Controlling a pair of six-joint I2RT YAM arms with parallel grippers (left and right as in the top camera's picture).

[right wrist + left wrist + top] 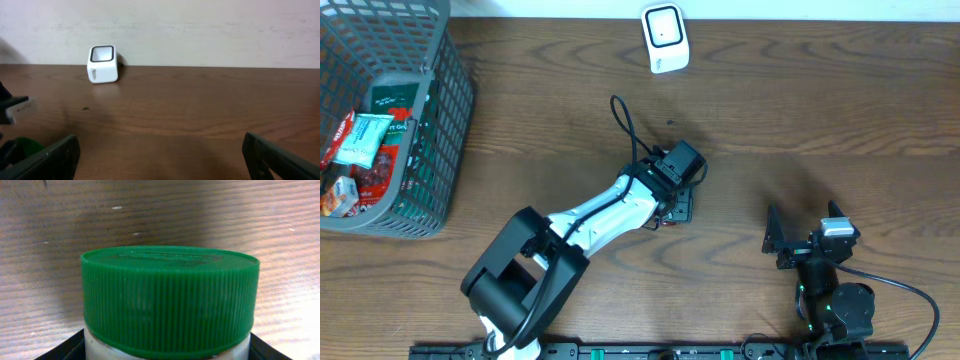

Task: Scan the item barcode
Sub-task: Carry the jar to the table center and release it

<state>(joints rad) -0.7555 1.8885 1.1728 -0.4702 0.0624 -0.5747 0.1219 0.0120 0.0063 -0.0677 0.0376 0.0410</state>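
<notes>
Jar (167, 349) fills the left wrist view: a white body at the bottom edge under a wide green ribbed cap (170, 300), lying on its side at the centre of the frame. Black fingers (60, 351) show at the lower left and lower right corners, flanking the body closely, so the left gripper (675, 200) is clamped on the jar at a middling width. Behind the cap the table (60, 240) runs brown with a fine wood grain and a few pale specks. In the overhead view the left arm reaches from the lower left up to the centre of the frame, and its gripper covers the jar almost wholly there. A white scanner (665, 38) sits at the top centre, well apart from the jar. A grey mesh basket (445, 130) holding packets takes the upper left corner. A black cable (625, 125) loops up from the left gripper. The right gripper (807, 235) sits at the lower right, jaws spread wide and empty. In the right wrist view its two dark fingers (50, 160) stand far apart at the lower corners with bare wood between them. The scanner stands at the upper left, by the table's far edge, and a pale, plain wall (200, 30) rises behind it across the top.
</notes>
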